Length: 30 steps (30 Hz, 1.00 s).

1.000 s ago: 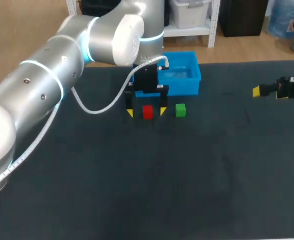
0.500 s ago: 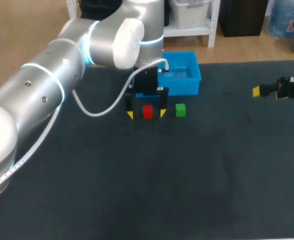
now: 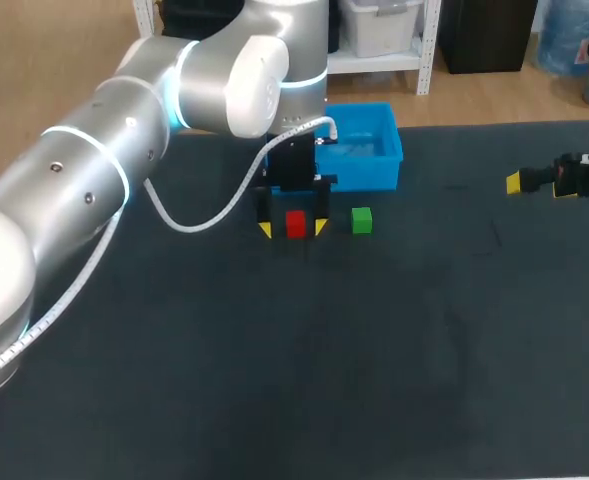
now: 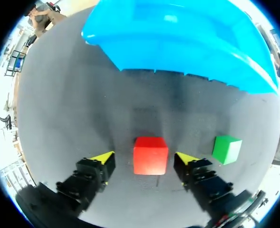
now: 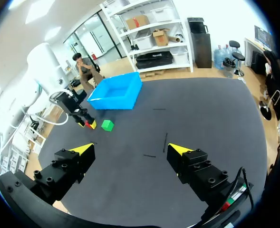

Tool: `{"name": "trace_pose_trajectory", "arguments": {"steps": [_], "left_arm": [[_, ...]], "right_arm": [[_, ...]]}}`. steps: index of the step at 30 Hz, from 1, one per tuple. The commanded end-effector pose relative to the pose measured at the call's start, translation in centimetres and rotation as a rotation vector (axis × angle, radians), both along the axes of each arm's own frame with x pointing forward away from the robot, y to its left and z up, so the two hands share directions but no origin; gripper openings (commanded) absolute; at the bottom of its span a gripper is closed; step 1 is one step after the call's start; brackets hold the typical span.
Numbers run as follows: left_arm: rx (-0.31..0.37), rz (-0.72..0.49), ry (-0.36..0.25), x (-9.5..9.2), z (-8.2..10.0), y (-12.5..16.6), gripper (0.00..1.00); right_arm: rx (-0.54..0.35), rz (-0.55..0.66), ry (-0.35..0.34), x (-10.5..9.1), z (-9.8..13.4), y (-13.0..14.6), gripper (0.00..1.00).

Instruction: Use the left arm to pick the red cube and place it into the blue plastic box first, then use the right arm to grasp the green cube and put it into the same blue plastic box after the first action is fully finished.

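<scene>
**A:** Where's the red cube (image 4: 150, 155)?

**B:** On the worktop (image 3: 374, 350), just on the robot's side of the blue plastic box (image 3: 369, 172), near its front wall. The green cube (image 3: 362, 220) is beside it, also in front of the box, and the 2 aren't touching.

**A:** Left claw (image 4: 143, 158)?

**B:** Spread, with 1 finger on each side of the red cube. The wrist view shows a gap on both sides, so it's pinching nothing.

**A:** Right claw (image 5: 130, 149)?

**B:** Also spread and holding nothing. It's well away from the box, off to its right.

**A:** How will the cube handle?

**B:** It looks small, rigid and probably light. The faces are flat and likely smooth. I'd grip the 2 opposite side faces that the fingers already flank, centred and low. An off-centre squeeze could twist it or pop it out.

**A:** Anything in the box?

**B:** Both cubes are outside it. I see no cube in the part of the interior that shows. The left arm hides the box's left corner, so I can't tell there. The walls look low, so a modest lift should clear the rim.
</scene>
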<state>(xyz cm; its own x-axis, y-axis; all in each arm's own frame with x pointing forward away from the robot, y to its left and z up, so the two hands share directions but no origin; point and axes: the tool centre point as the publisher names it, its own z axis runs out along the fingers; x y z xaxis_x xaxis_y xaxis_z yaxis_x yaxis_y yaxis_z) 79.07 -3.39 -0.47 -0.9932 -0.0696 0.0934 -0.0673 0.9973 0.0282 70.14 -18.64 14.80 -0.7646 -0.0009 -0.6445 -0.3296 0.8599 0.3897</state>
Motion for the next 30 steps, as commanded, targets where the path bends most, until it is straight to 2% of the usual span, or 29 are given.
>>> {"name": "trace_pose_trajectory", "arguments": {"steps": [1, 3, 5, 10, 11, 13, 18, 30], "left_arm": [[0.002, -0.001, 0.014, 0.5, -0.4, -0.2, 0.55], [0.002, -0.001, 0.016, 0.5, -0.5, -0.2, 0.49], [0.002, -0.002, 0.018, 0.5, -0.5, -0.3, 0.49], [-0.001, -0.001, 0.020, 0.4, -0.5, -0.3, 0.32], [-0.001, -0.001, 0.020, 0.4, -0.5, -0.3, 0.13], [-0.002, -0.001, 0.020, 0.4, -0.5, -0.3, 0.00], [-0.005, -0.003, 0.017, 0.5, -0.4, -0.4, 0.00], [-0.007, -0.031, -0.001, 0.1, 1.3, 0.1, 0.00]], "right_arm": [[-0.001, -0.001, 0.000, 0.0, 0.0, 0.0, 1.00], [-0.001, -0.001, 0.000, 0.0, 0.0, 0.0, 1.00], [-0.001, -0.001, 0.000, 0.0, 0.0, 0.0, 1.00], [-0.001, -0.001, 0.000, 0.0, 0.0, 0.0, 1.00], [-0.001, -0.001, 0.000, 0.0, 0.0, 0.0, 1.00], [-0.001, -0.001, 0.000, 0.0, 0.0, 0.0, 1.00], [-0.001, -0.001, 0.000, 0.0, 0.0, 0.0, 1.00], [-0.001, -0.001, 0.000, 0.0, 0.0, 0.0, 1.00]]}}
